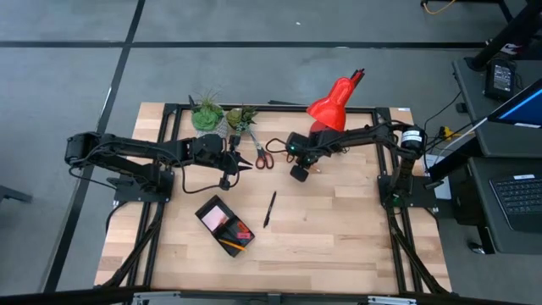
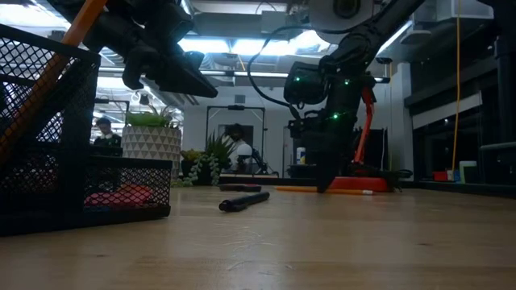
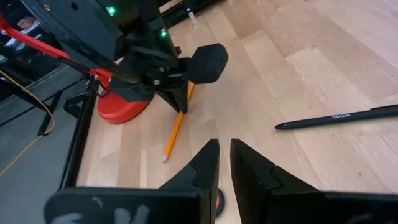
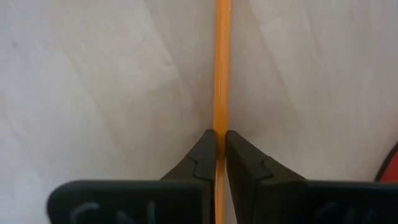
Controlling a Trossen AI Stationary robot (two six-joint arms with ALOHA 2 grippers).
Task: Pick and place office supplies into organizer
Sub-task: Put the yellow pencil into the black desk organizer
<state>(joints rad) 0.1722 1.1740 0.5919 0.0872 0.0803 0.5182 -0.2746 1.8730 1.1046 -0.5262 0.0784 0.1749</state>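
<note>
Pencil point(image 4: 222, 68) seemingly pinched within right claw point(image 4: 217, 155).

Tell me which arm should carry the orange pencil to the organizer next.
Right. Its gripper already has its jaws closed on the orange pencil lying on the table by the red lamp base. The left gripper hangs empty, nearly closed, off the pencil.

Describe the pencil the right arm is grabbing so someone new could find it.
Find the red desk lamp at the table's back edge. Just in front of its base, the right gripper has its jaws pinched on a thin orange pencil lying on the wood. The nearby pen is black.
</note>
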